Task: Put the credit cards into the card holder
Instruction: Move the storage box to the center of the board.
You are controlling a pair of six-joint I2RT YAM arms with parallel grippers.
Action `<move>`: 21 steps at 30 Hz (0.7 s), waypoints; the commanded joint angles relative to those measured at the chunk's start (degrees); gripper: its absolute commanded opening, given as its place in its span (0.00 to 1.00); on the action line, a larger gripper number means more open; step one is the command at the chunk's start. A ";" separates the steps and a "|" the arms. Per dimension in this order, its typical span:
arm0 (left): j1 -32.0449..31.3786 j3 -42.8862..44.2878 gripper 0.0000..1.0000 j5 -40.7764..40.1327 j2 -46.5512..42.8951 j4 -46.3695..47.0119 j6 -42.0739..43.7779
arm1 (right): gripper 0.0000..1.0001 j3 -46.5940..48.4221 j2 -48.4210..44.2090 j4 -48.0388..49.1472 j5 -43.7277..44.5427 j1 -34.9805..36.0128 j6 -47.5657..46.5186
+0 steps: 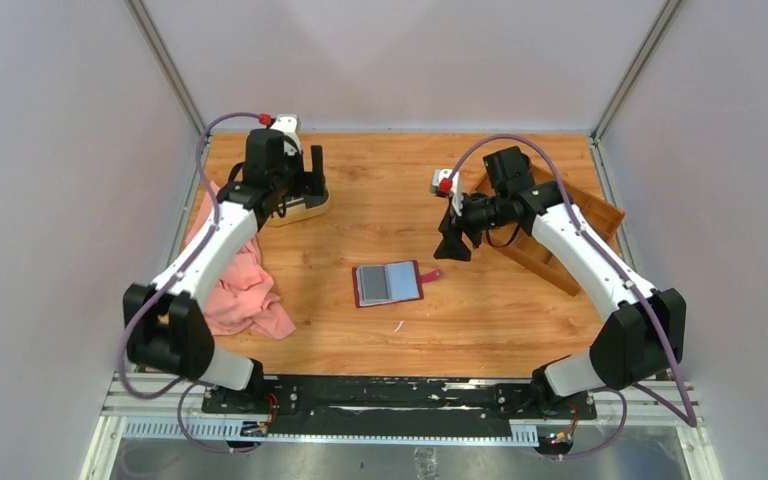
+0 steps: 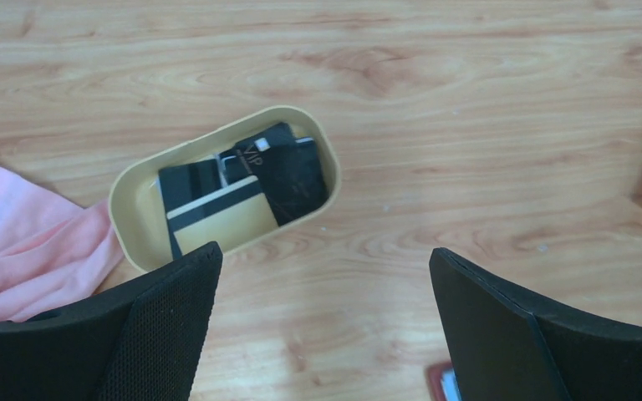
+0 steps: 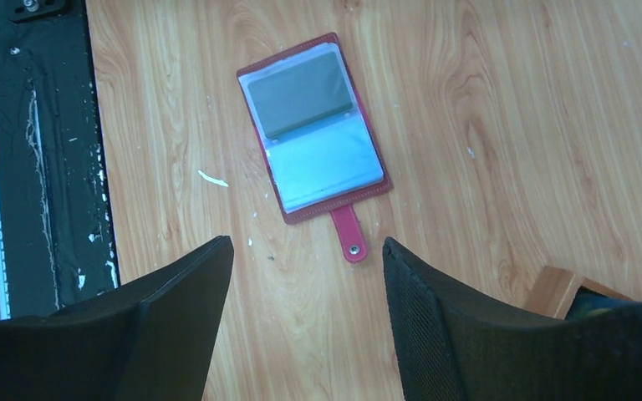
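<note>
The left gripper hangs spread wide with nothing between its jaws, poised above a tan oval dish at the far left of the table. The cards lie in that dish as a loose overlapping pile: several black ones, and one with a tan face and a dark stripe nearest the gripper. None of them is touched. A pink cloth lies bunched just beside the dish on its left. The right gripper is also released, jaws apart and holding nothing. It hovers over bare wood, looking down at the card holder, with the corner of a wooden tray just to its right. The card holder lies opened flat near the middle of the table, well apart from the dish. Its snap tab sticks out toward the right gripper, and two pockets face up, one darker grey and one pale. Whether either pocket already has a card in it I cannot tell. By my reading the task is at or near its start. The holder is open and ready, but every card that can be seen is in the dish, so picking one up, carrying it across and sliding it into a pocket all remain.
</note>
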 commanded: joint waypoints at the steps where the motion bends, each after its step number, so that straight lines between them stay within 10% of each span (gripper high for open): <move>1: 4.77 6.72 0.97 5.06 10.60 -7.13 1.77 | 0.69 -1.16 1.63 -1.52 -3.06 -3.37 -1.69; 10: 7.25 22.04 0.85 8.40 29.86 -11.08 4.41 | 0.68 -1.45 5.20 -1.54 -3.47 -6.69 -1.86; 21: 7.25 30.31 0.31 10.57 41.53 -16.62 5.01 | 0.67 -0.85 9.33 -2.78 -3.99 -6.79 -2.69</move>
